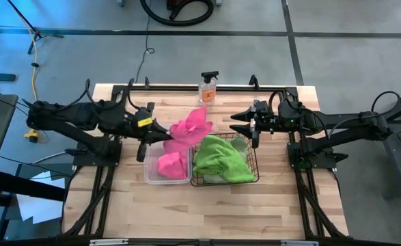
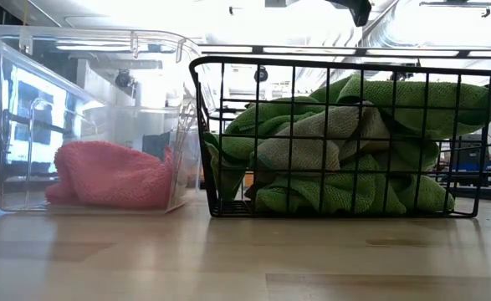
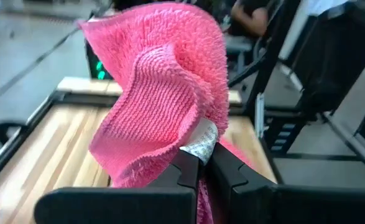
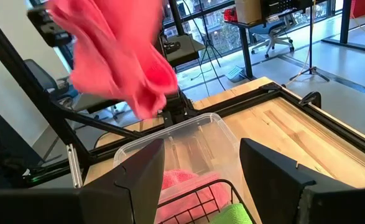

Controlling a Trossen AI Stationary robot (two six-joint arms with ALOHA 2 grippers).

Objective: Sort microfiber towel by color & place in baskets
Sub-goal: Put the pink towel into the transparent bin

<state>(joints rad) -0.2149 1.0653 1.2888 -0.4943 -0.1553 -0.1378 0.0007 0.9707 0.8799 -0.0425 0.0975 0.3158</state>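
Currently the left gripper [image 1: 164, 132] hangs above the far rim of the clear plastic tub [image 1: 149, 172], jaws clamped on a pink microfiber towel [image 1: 190, 127]; in the left wrist view the fingertips [image 3: 188, 163] pinch the cloth at its white care tag [image 3: 202, 142]. Towel is airborne, draped out over the gap between the tub and the black wire-mesh basket [image 1: 249, 179]. Tub and basket sit side by side near the middle of the table [image 1: 268, 212], tub on the left. A second pink towel [image 2: 111, 174] lies on the tub floor. Basket holds bunched green towels [image 2: 354, 150]. Right gripper [image 1: 238, 124] hovers above the basket's far edge, jaws spread, holding nothing. Spray bottle [image 1: 208, 87] stands at the table's far edge.
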